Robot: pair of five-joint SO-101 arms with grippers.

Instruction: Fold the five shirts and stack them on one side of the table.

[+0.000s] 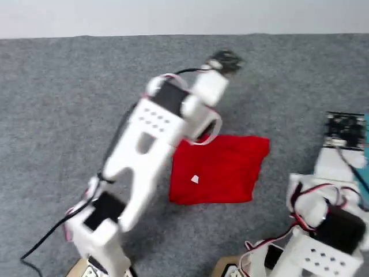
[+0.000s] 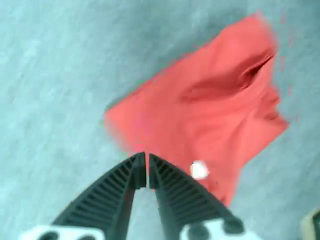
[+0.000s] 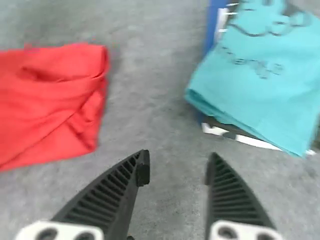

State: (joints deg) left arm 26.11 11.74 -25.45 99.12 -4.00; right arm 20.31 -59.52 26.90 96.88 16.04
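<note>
- Red shirt (image 1: 222, 167): lies near the middle of the counter (image 1: 57, 115), folded to a rough rectangle. A small white tag (image 1: 195, 179) shows on its upper layer.
- Handling, my judgement: thin, soft and light cloth with no stiffness. The layers will likely slide apart if I lift by one corner. I would pinch through all layers at a folded edge and drag low rather than carry high.
- Left claw (image 2: 146, 172): tips pressed together, holding nothing, above the shirt's edge close to the tag. It does not touch the cloth.
- Right claw (image 3: 175, 172): spread, empty, over bare counter between the red shirt and a teal shirt (image 3: 260, 75).
- Teal shirt: folded, resting on a blue item (image 3: 212, 30) toward the counter's right side. This reads as the stack.
- Room: there is broad bare counter to the left and far side. The gap between the red shirt and the stack is open. The right side is tight, with the right arm (image 1: 323, 231) beside the stack.
</note>
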